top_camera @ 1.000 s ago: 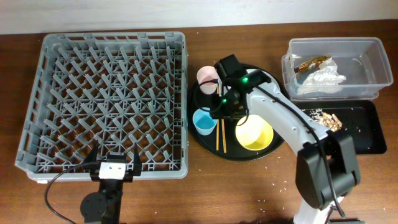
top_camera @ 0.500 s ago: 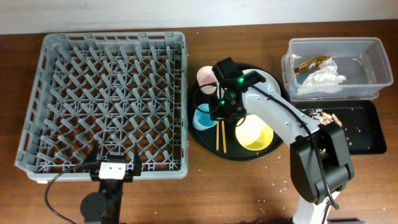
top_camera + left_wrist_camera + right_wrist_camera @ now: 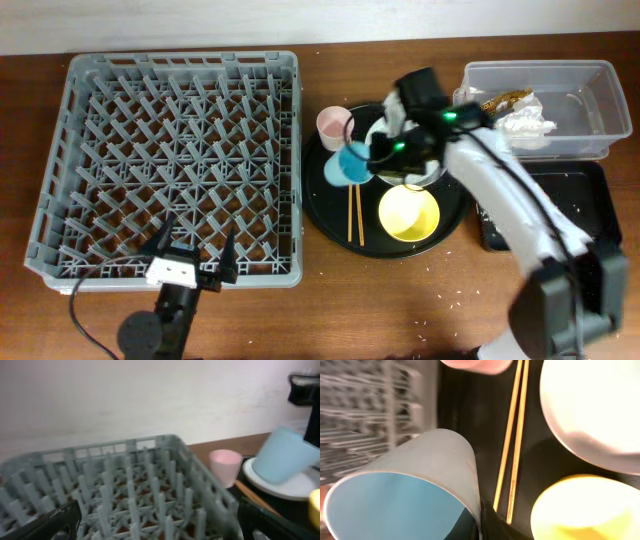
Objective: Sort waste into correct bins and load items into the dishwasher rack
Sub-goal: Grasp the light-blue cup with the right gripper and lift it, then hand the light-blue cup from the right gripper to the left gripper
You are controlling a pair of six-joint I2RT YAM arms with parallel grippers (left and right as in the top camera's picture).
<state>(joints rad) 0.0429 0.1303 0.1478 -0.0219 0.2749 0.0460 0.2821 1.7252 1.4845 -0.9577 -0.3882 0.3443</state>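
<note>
Left gripper [image 3: 193,246]: at the near edge of the rack [image 3: 180,57], jaws spread wide, nothing between them.
Round black tray [image 3: 325,205]: yellow bowl [image 3: 408,213] nearest; chopsticks [image 3: 354,214] lie side by side just left of it.
Right gripper [image 3: 385,155]: clamped on the blue cup [image 3: 350,163], which is tilted and clear of the tray, over its left half.
Pink cup [image 3: 334,125] upright at the far left rim; plate [image 3: 590,405] beside it.
Far right: clear tub [image 3: 540,66] holds napkin [image 3: 525,128] and wrapper [image 3: 505,98].
</note>
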